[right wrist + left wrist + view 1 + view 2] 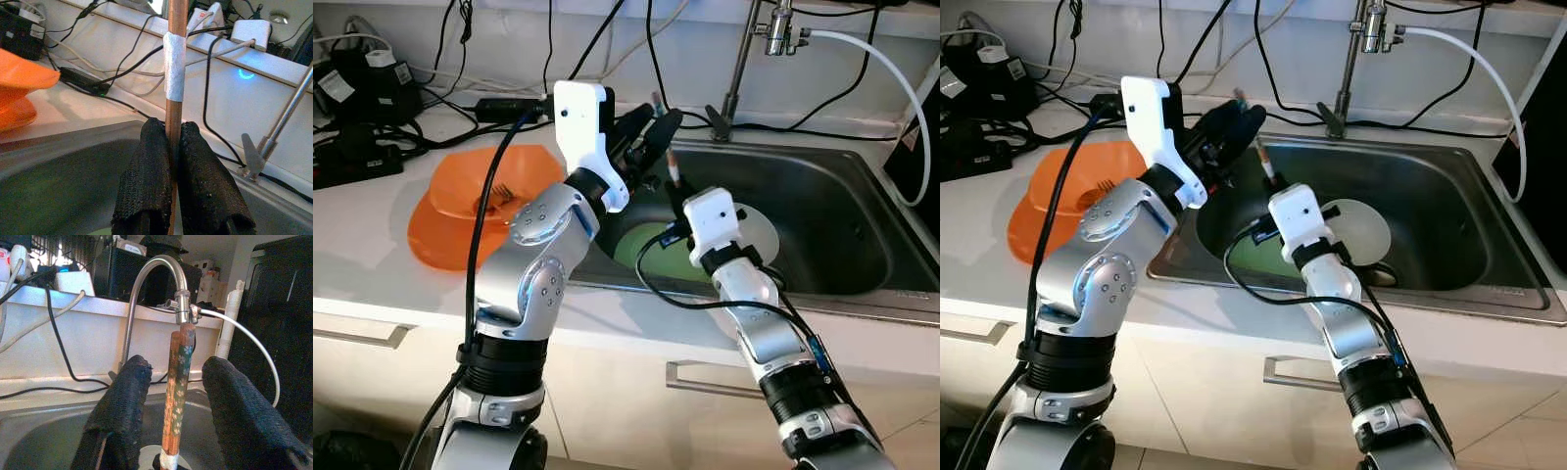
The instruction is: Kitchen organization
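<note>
— From the head view, where is the chopstick (pixel 674 172)?
— Upright over the sink (pixel 842 225), its top between the left gripper's (pixel 651 132) spread fingers.
— And the wrists?
— The left shows floral paint, untouched; the right gripper (pixel 173 142) is clamped on it, lower end hidden.

Left silver arm bent up over the sink's left rim, left gripper (pixel 171 396) with black fingers (pixel 122 406) spread apart. Right silver arm reaches over the front rim, right gripper (pixel 170 147) fingers (pixel 146 166) pinched together.
</note>
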